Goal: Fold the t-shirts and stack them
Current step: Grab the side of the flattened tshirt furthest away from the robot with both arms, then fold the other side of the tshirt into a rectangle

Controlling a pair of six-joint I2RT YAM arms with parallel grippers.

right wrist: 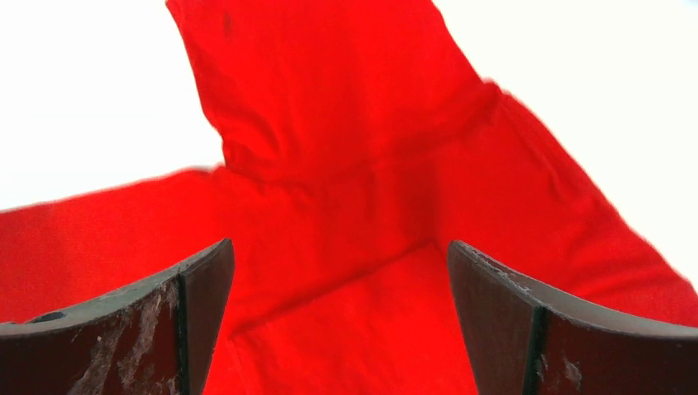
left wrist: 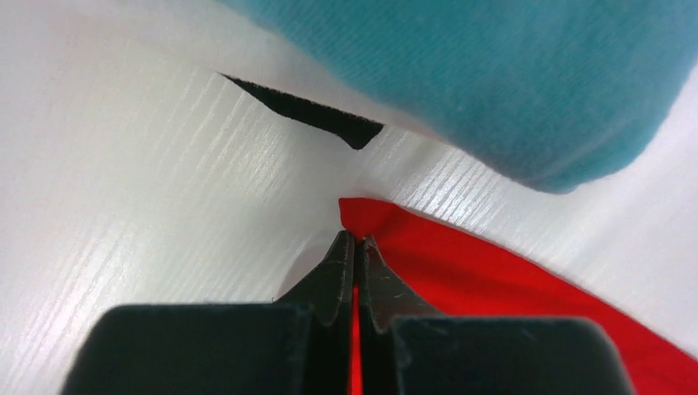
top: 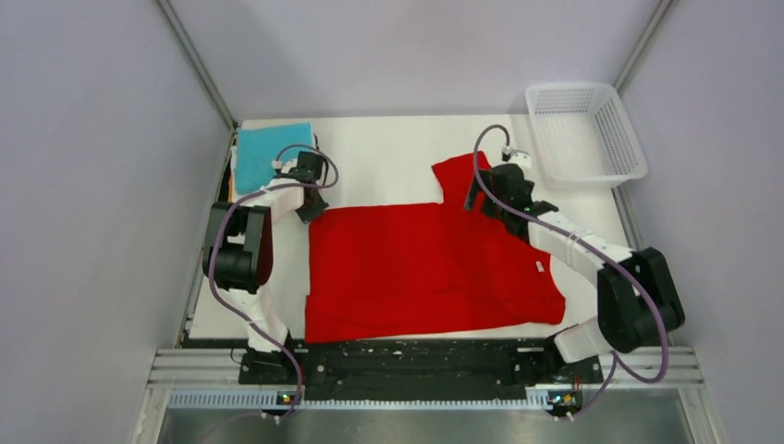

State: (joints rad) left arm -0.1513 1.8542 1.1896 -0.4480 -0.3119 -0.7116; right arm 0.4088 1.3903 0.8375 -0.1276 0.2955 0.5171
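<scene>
Left gripper [left wrist: 355,247] fingers pinched tight on far-left corner of red tee [top: 425,268]. Red tee flat on table [top: 388,157], centre toward near edge; long axis left–right, one sleeve pointing at far edge near its right end. Right gripper [right wrist: 337,255] over that sleeve's base, fingers spread wide, holding nothing. Teal folded tee [top: 268,153] at far-left corner. White basket [top: 582,129] beside far-right corner.
</scene>
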